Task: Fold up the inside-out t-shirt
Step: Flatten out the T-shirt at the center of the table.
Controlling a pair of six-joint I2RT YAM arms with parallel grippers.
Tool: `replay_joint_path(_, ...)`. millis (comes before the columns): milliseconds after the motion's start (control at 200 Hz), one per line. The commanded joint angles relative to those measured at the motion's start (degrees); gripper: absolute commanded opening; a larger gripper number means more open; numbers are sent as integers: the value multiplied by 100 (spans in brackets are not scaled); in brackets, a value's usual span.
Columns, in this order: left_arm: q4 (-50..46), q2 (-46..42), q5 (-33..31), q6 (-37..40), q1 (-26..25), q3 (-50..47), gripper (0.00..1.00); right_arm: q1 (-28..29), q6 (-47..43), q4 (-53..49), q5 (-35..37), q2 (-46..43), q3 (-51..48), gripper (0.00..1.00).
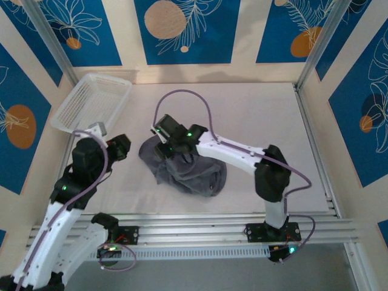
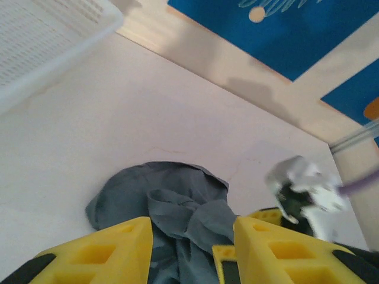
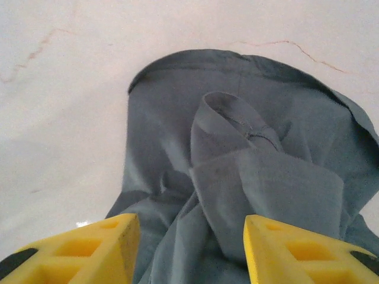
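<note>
The slate-grey t-shirt (image 1: 191,171) lies crumpled in a heap on the middle of the white table. My right gripper (image 1: 165,144) hangs over the heap's upper left part. In the right wrist view it (image 3: 189,254) is open, its yellow fingers (image 3: 89,251) wide apart above bunched folds of the t-shirt (image 3: 237,154), with no cloth held. My left gripper (image 1: 121,148) sits just left of the heap. In the left wrist view it (image 2: 192,251) is open too, and the t-shirt (image 2: 172,207) shows between and beyond its fingers (image 2: 106,251).
A white mesh basket (image 1: 91,100) stands tilted at the back left, and its rim (image 2: 53,41) shows in the left wrist view. The right arm's wrist (image 2: 305,192) is close on the right there. An aluminium rail (image 1: 200,227) runs along the near table edge.
</note>
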Motion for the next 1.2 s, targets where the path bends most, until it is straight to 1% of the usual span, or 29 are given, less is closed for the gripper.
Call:
replay_joint_path(0,-625,-48,-312,-175,57,-222,41,182,255,-1196,794,574,798,50)
replay_joint_path(105,-644,-55,-199,-165,58,-307,41,322,308,-1862,1491,1317,1661,52)
replay_joint_path(170,-622,-37,-147,-160,58,-343,41,420,343,-2143,1947,1674,2064,54)
replay_joint_path(300,-583,-15,-107,-98,53,-357,42,538,262,-2199,2675,2010,2370,58)
replay_joint_path(385,-548,-6,-73,-73,58,-374,42,548,196,-2161,2913,2146,2453,58)
replay_joint_path(525,-546,-21,-72,-60,52,-387,42,556,74,-1940,3144,2246,2393,56)
replay_joint_path(640,-534,-23,-81,-78,57,-409,42,542,50,-1766,3078,2246,2333,51)
replay_joint_path(870,-525,-23,-81,-96,54,-436,43,486,73,-1631,2888,2226,2322,29)
replay_joint_path(915,-527,-23,-89,-91,54,-444,43,475,80,-1618,2886,2212,2308,26)
replay_joint_path(1005,-521,-27,-89,-96,56,-466,43,472,56,-1567,2900,2167,2246,26)
replay_joint_path(1040,-508,-28,-89,-103,56,-479,43,472,47,-1557,2907,2159,2233,28)
replay_joint_path(1105,-482,-24,-81,-119,56,-506,43,470,11,-1530,2974,2176,2211,35)
replay_joint_path(1195,-453,-11,-76,-131,50,-541,43,483,-38,-1542,3136,2251,2193,35)
